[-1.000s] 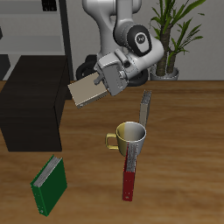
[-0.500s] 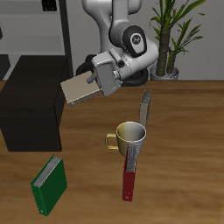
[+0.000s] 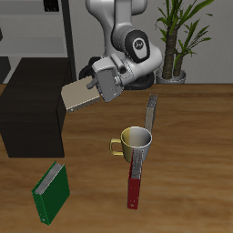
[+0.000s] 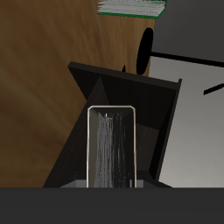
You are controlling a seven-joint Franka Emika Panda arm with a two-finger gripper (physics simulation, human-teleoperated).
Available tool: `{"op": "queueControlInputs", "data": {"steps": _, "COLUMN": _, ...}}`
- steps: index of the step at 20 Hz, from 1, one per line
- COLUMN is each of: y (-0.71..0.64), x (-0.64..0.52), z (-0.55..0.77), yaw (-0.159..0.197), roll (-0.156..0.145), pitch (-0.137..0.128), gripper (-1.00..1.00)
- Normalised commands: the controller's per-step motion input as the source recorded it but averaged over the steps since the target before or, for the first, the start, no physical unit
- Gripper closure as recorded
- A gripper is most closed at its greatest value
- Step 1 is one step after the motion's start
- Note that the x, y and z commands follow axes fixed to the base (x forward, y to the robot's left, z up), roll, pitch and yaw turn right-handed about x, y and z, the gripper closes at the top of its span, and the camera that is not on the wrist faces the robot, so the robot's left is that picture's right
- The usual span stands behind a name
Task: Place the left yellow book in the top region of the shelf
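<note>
My gripper [image 3: 103, 83] is shut on the left yellow book [image 3: 78, 95], a thin tan hardcover that I hold tilted in the air. The book's free end is below the top, at the right side of the shelf [image 3: 32, 102], a low black cabinet with a flat top. In the wrist view the book [image 4: 114, 144] sticks out ahead of me, with the black shelf [image 4: 122, 83] below it. The other yellow book [image 3: 152, 113] stands upright behind the mug.
A yellow mug [image 3: 136, 142] stands mid-table with a red book [image 3: 135, 178] standing upright in front of it. A green book [image 3: 52, 191] lies near the front edge, also seen from the wrist [image 4: 131, 7]. A potted plant [image 3: 178, 41] and a grey rack [image 3: 41, 27] stand at the back.
The gripper has carried the yellow book sideways toward the black shelf. The book's free end is now at the shelf's corner. Nothing else moved.
</note>
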Motion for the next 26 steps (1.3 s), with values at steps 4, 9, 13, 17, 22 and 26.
{"op": "queueControlInputs", "data": {"steps": 4, "y": -0.10, "x": 0.03, "z": 0.00, "yaw": -0.012, "roll": -0.025, "pitch": 0.002, "gripper": 1.00}}
{"op": "queueControlInputs", "data": {"steps": 9, "y": -0.11, "x": 0.03, "z": -0.04, "yaw": 0.003, "roll": -0.021, "pitch": 0.012, "gripper": 1.00}}
{"op": "queueControlInputs", "data": {"steps": 13, "y": -0.09, "x": 0.06, "z": -0.07, "yaw": -0.002, "roll": -0.016, "pitch": 0.024, "gripper": 1.00}}
{"op": "queueControlInputs", "data": {"steps": 17, "y": -0.14, "x": 0.11, "z": -0.16, "yaw": 0.007, "roll": -0.034, "pitch": 0.031, "gripper": 1.00}}
{"op": "queueControlInputs", "data": {"steps": 22, "y": -0.16, "x": 0.05, "z": -0.07, "yaw": 0.002, "roll": -0.031, "pitch": 0.017, "gripper": 1.00}}
{"op": "queueControlInputs", "data": {"steps": 26, "y": -0.28, "x": 0.06, "z": -0.08, "yaw": 0.005, "roll": -0.035, "pitch": 0.031, "gripper": 1.00}}
